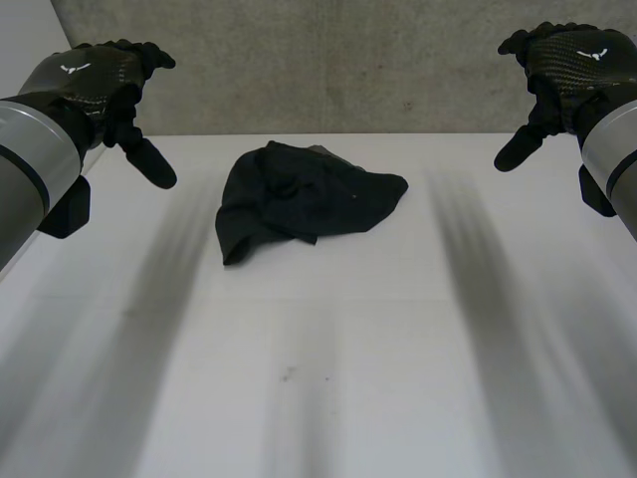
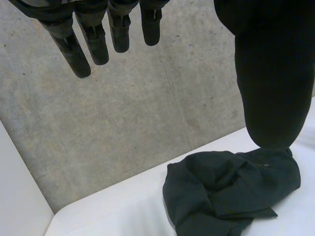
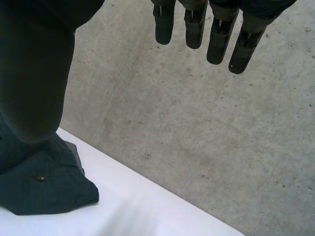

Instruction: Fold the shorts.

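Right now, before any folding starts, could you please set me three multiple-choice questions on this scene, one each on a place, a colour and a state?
1. Where do the shorts lie?
A) on the table, toward its far middle
B) on the floor
C) hanging off the table's near edge

2. What colour are the shorts?
A) white
B) dark, near black
C) red

3. How are the shorts?
A) folded neatly in half
B) spread out smooth
C) crumpled in a heap

Answers:
1 A: they rest on the white top, with the left hand and right hand raised at either side, fingers relaxed, holding nothing.
2 B: they stand out dark against the table.
3 C: bunched, overlapping folds show.
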